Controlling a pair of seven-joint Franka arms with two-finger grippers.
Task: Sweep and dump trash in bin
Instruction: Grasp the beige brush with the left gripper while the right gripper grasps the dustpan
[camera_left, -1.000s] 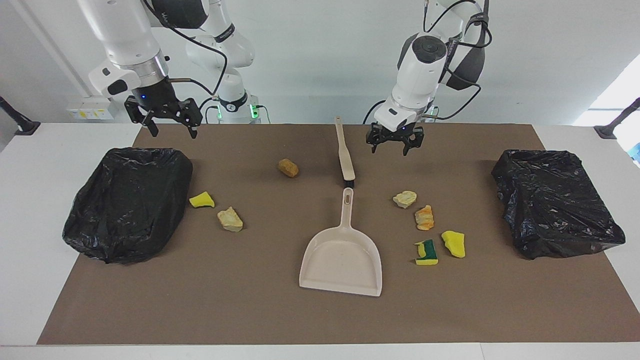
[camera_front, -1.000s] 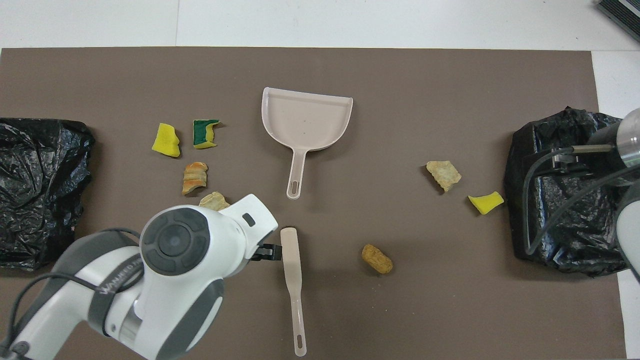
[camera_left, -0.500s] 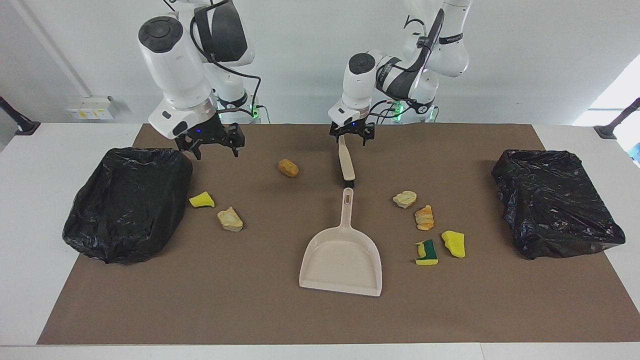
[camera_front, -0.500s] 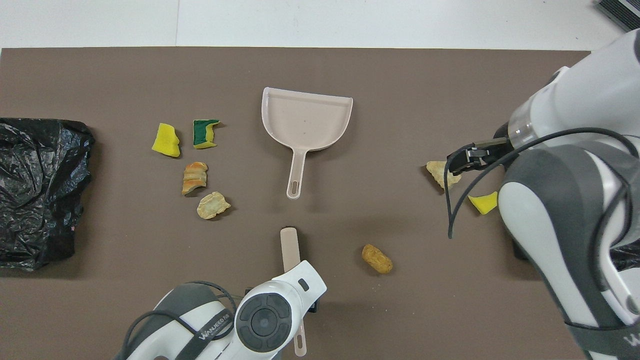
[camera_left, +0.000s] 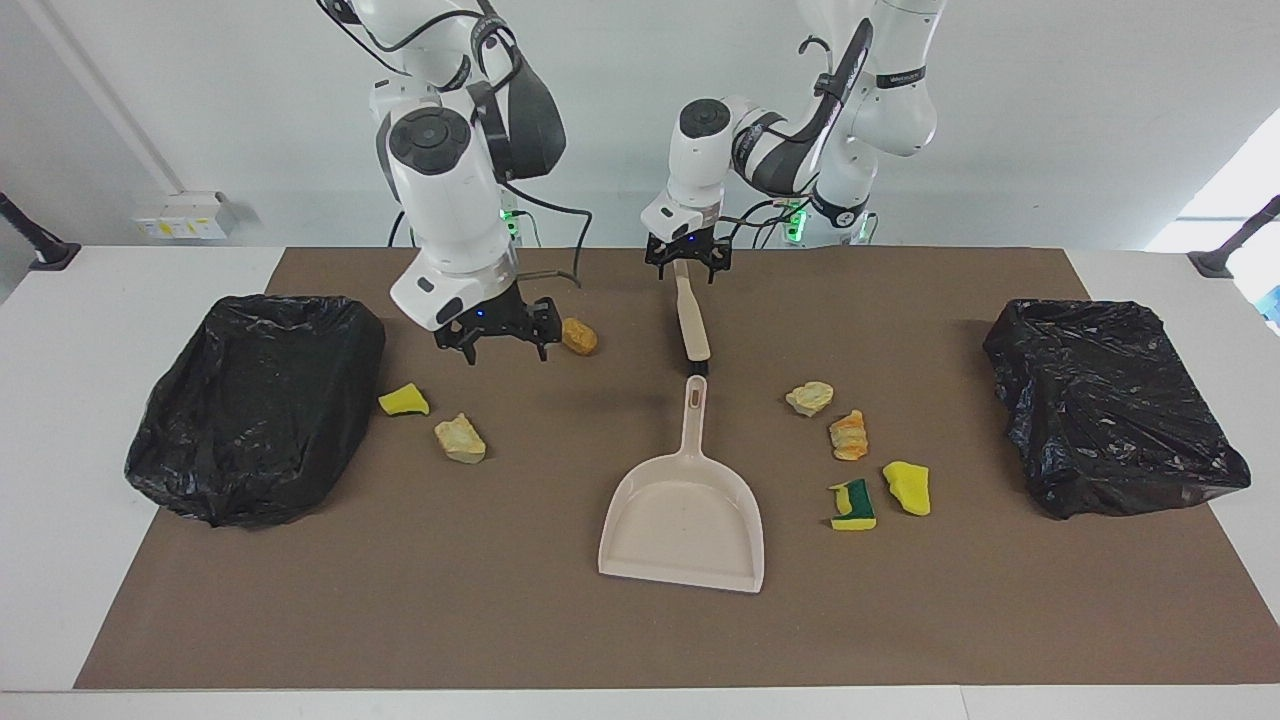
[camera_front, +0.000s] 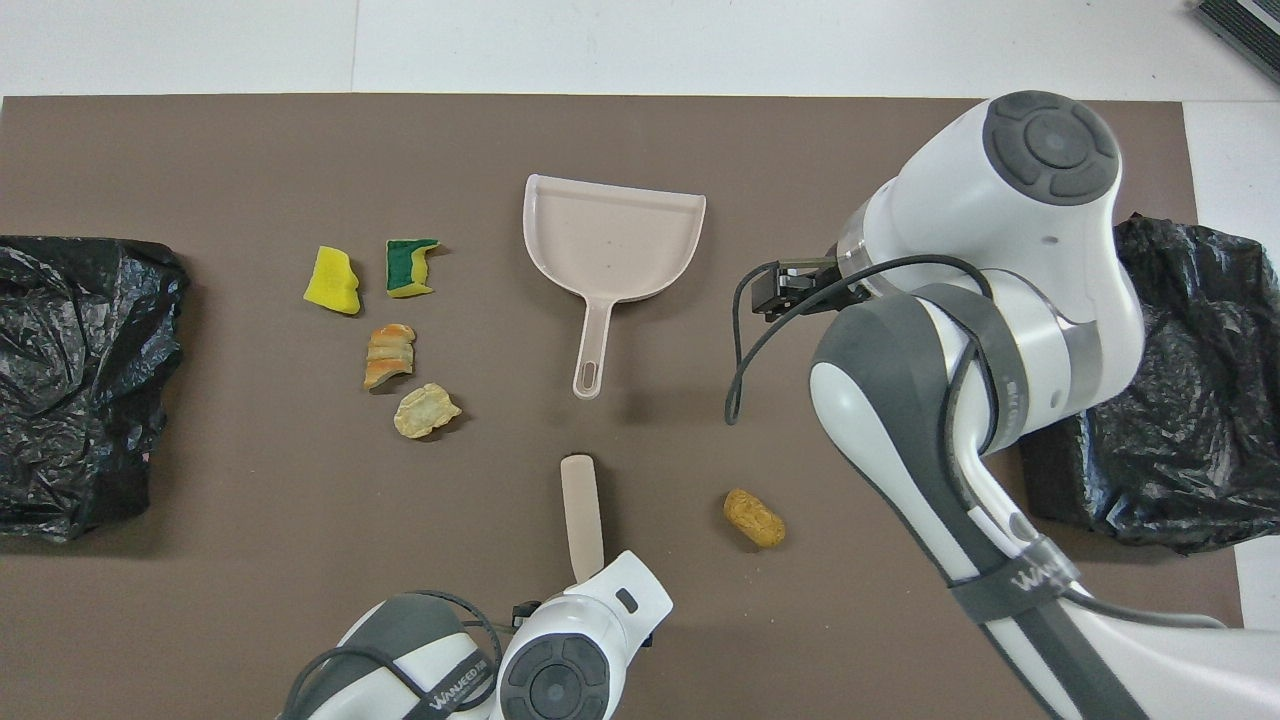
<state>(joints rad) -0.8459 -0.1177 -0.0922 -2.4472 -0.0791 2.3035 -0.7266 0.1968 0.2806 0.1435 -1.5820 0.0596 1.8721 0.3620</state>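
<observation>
Right now I have the left gripper (camera_left: 686, 268) down at the handle of the brush (camera_left: 691, 322), though I cannot tell whether its fingers have clamped it. My right gripper (camera_left: 497, 340) hangs with fingers spread, holding nothing, over the mat just beside the dustpan. Four scraps (camera_left: 848, 437) lie beside the dustpan (camera_left: 686, 520) toward the left arm's end; two more (camera_left: 459, 438) lie by the bin (camera_left: 255, 405) at the right arm's end.
</observation>
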